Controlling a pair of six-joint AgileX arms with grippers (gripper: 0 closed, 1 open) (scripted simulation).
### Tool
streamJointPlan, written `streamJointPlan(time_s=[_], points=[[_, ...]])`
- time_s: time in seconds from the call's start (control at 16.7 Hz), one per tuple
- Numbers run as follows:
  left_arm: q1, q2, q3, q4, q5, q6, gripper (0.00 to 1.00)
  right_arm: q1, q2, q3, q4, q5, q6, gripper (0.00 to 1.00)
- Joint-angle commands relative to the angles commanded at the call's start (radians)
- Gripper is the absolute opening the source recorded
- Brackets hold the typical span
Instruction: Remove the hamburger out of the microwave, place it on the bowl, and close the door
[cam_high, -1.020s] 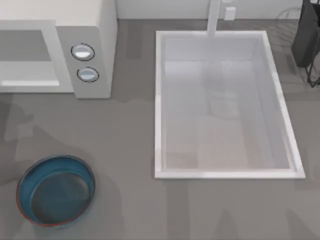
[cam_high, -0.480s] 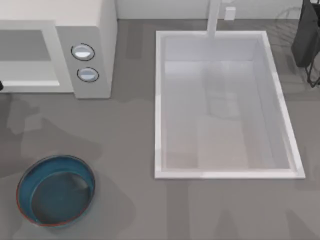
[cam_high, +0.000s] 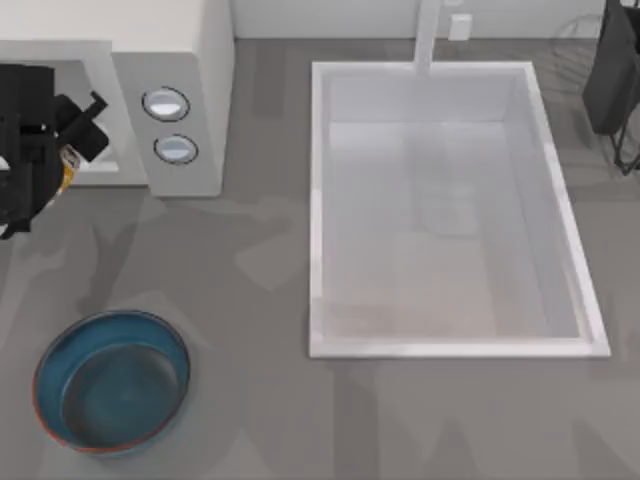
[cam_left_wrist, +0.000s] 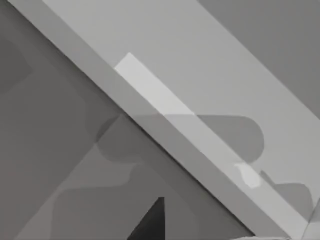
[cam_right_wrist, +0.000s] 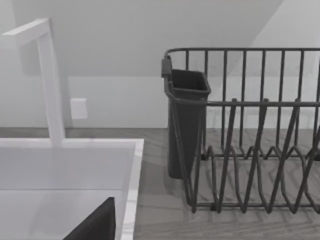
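At the microwave (cam_high: 170, 90) front, the hamburger (cam_high: 67, 165) sits clamped in the left gripper (cam_high: 62, 150), held outside the cavity for transfer to the bowl (cam_high: 112, 382) near the table's front-left corner.

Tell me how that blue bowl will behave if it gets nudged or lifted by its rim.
The bowl sits wide and shallow on the table, so it probably won't tip. It looks rigid, perhaps glazed, so it may slide when nudged, and its thin rim could slip in a pincer.
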Motion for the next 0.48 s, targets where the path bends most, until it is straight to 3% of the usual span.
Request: streamJointPlan(time_s=[0.48], points=[[-0.377, 0.228, 0.363, -0.956, -0.219, -1.049, 0.0, 0.0, 0.0, 0.0, 0.0, 0.0, 0.0, 1.0]])
